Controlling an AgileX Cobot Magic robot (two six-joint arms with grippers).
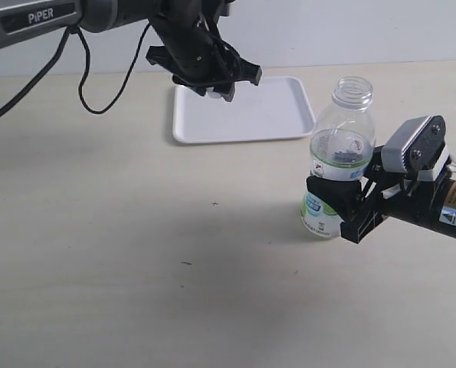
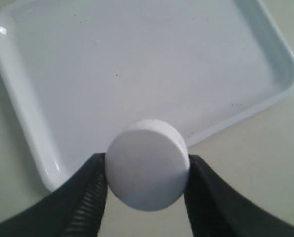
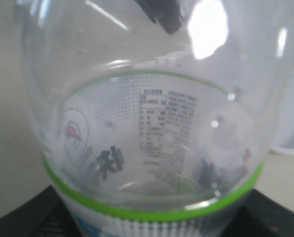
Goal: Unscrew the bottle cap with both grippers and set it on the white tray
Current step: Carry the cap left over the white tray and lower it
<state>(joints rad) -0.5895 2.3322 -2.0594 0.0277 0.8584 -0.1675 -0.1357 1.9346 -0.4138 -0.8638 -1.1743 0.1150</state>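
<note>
The bottle cap (image 2: 147, 165) is off the neck and is being clamped between the jaws of the left tool (image 1: 212, 90), which is hanging over an edge of the white tray (image 2: 137, 59). The right tool (image 1: 339, 205) is gripping the bottle (image 1: 342, 146), which is standing upright on the desk (image 1: 136, 253) near the tray. Step in hand: placing. The next move likely calls for shifting inward over the tray floor, lowering, then releasing.
</note>
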